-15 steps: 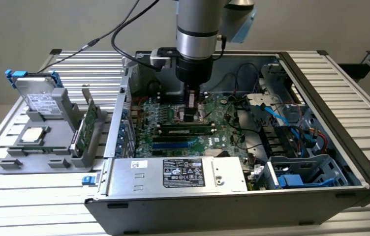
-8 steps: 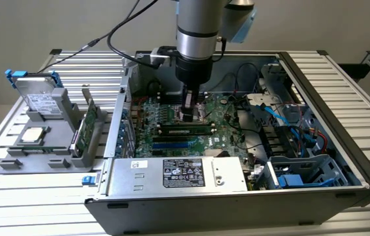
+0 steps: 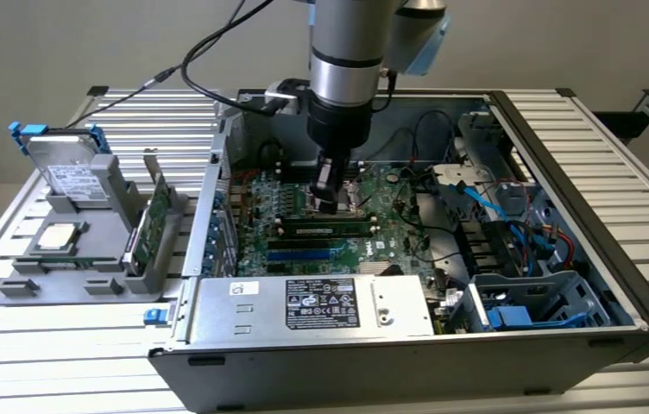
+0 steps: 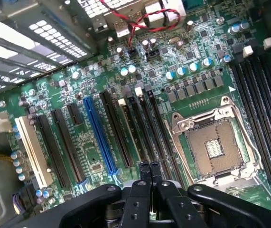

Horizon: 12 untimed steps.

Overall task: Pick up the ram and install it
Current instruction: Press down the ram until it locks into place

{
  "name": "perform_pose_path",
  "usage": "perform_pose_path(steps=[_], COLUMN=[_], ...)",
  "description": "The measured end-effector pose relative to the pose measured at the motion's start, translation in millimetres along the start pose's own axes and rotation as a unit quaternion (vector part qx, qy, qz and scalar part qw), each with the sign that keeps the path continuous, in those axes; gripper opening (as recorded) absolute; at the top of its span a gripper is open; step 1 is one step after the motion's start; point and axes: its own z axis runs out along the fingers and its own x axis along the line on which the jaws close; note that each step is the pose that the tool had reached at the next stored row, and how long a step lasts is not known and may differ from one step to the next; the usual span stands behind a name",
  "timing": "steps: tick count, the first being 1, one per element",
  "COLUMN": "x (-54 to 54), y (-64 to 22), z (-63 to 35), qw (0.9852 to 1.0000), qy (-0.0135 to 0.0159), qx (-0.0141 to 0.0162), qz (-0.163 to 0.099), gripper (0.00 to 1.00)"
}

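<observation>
The ram (image 3: 324, 229), a long narrow green stick with a row of black chips, stands in a memory slot on the motherboard (image 3: 388, 237) inside the open computer case. My gripper (image 3: 327, 200) hangs just above and behind the stick, near its middle. In the wrist view the two black fingertips (image 4: 144, 169) are pressed together with nothing between them, and the gripper (image 4: 149, 167) is over the long dark memory slots (image 4: 147, 128) beside the open CPU socket (image 4: 215, 147). I cannot tell whether the fingertips touch the stick.
The case walls (image 3: 601, 250) enclose the board, with a power supply (image 3: 313, 306) in front and blue cables and a drive cage (image 3: 520, 285) at the exterior view's right. Outside at the left, a grey holder (image 3: 25, 285) carries a hard drive (image 3: 66, 168), a processor (image 3: 59, 235) and a green expansion card (image 3: 154, 220).
</observation>
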Motion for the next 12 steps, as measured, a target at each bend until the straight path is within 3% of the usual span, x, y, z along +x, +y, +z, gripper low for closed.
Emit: perform_pose_path(steps=[6,12], x=[-0.1,-0.3], y=[0.0,-0.1], z=[1.5,3.3], qw=[0.9987,0.995], qy=[-0.0011,-0.0024], qx=[-0.0043,-0.0083], qz=[0.05,0.099], gripper=[0.1,0.1])
